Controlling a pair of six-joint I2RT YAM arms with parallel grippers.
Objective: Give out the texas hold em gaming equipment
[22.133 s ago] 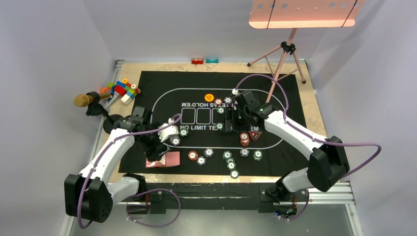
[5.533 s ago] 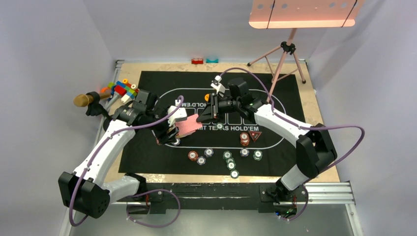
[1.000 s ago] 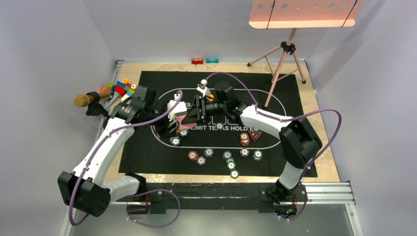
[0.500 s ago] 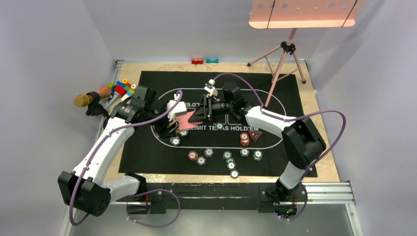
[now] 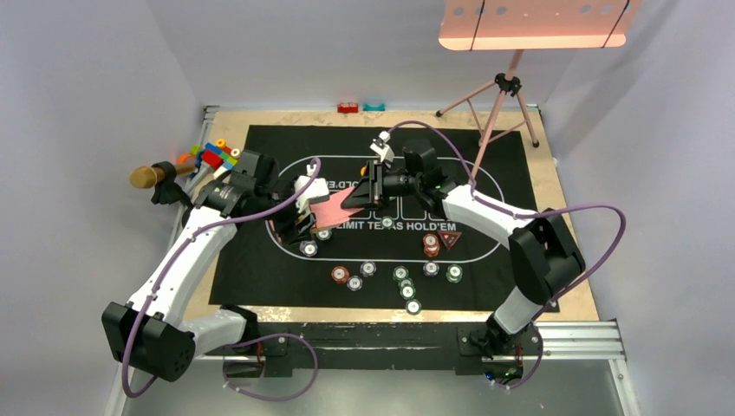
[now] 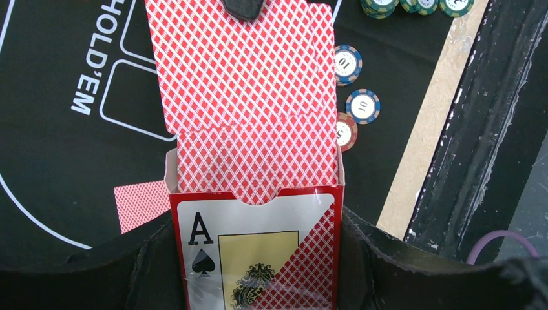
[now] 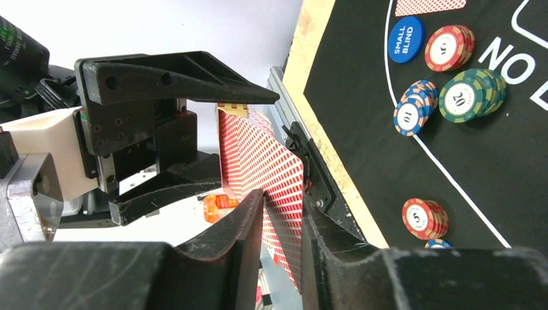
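My left gripper is shut on a red card box with an ace of spades on its face, tilted above the black poker mat. A red-backed playing card sticks well out of the box's open top. My right gripper is shut on that card's far end, one fingertip lying on its back. In the top view the card spans the two grippers. Another card lies flat on the mat. Chip stacks and a red triangle marker sit nearer the front.
A blue small-blind disc and red, green and blue chip stacks lie under the left arm. Toy bricks and a microphone sit at far left. A tripod stands at back right.
My right gripper has drawn back to the right and its jaws have closed in on the card, which now stands further out of the box. The left gripper has held still.
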